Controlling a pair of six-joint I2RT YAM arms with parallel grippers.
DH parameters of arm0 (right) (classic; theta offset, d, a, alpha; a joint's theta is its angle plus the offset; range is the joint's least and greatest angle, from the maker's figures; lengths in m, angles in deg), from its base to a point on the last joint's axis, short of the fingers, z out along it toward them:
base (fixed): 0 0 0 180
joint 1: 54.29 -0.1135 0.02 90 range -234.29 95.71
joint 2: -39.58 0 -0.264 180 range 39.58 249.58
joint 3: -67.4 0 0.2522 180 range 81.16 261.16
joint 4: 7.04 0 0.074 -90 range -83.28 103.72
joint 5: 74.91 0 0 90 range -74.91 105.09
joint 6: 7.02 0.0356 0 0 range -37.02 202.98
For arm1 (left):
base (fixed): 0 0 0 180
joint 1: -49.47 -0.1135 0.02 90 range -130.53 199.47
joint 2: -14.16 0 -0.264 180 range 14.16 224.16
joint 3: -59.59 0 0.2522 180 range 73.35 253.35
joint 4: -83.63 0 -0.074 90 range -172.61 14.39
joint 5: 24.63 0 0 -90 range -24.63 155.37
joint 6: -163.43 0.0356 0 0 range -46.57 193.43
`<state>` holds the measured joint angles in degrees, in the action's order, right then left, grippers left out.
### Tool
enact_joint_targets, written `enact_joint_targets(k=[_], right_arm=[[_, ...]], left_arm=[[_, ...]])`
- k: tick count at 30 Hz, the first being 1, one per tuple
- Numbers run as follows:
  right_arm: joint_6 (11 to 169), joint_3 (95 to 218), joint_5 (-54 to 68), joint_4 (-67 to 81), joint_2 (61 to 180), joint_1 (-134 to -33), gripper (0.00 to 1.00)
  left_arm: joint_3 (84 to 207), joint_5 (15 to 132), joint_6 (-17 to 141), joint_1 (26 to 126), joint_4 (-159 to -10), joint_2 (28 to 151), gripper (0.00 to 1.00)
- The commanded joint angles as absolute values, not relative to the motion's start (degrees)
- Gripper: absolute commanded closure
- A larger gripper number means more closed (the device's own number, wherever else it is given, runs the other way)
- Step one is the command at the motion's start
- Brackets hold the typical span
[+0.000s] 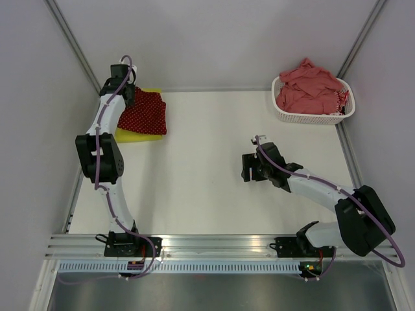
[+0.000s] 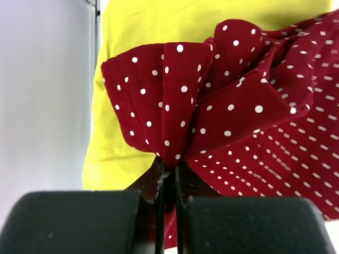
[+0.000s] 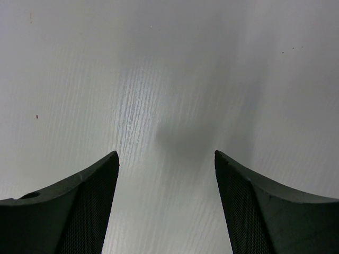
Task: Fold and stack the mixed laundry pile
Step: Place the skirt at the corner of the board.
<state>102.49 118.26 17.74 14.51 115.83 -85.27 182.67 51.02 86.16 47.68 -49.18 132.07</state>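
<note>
Left wrist view: left tool (image 2: 168,182) pinches dotted red cloth (image 2: 233,121) over yellow garment (image 2: 159,26).

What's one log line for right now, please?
left gripper shut on dotted cloth | right gripper open, empty | pink clothes in basket

cloth (image 2: 238,106) dark red, white-dotted; garment (image 2: 159,21) yellow; basket (image 1: 311,118) white

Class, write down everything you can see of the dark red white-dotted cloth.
The dark red cloth is soft thin fabric with small white dots and a stitched hem. It lies roughly folded on a yellow-green garment at the far left of the table. One edge is bunched into pleats and pinched in the shut left end effector.
</note>
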Motion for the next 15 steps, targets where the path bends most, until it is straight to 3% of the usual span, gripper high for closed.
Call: enact_joint_targets(k=[1,15], right_arm=[[103.28,120.79,18.16,13.75,116.66,-85.05,0.22],[104.60,121.94,17.29,14.10,119.73,-85.05,0.23]], left_arm=[[186.20,51.66,87.75,44.90,-54.22,133.60,0.98],[186.64,53.86,88.37,41.03,-57.39,138.44,0.98]])
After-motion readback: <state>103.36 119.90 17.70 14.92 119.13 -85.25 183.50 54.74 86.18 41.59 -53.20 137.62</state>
